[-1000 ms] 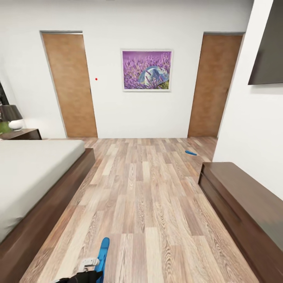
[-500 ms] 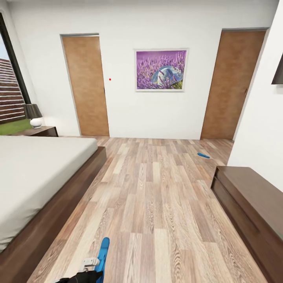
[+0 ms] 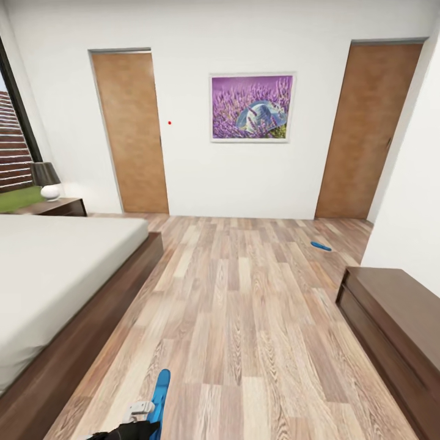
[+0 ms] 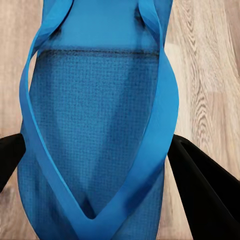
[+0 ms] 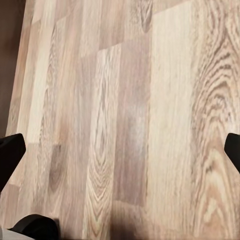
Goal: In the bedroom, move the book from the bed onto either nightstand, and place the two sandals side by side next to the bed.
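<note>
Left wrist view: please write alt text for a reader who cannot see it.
A bright blue sandal seen close up from above, its thin straps meeting in a V, sits between the two black fingers of the left gripper, one on each side of it. Light brown wood-plank floor lies beneath.

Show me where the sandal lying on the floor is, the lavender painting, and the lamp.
sandal on the floor point(image 3: 321, 246), head view, middle of its blue sole.
lavender painting point(image 3: 251, 107), head view, centre of the canvas.
lamp point(image 3: 46, 179), head view, lower edge of its dark shade.
</note>
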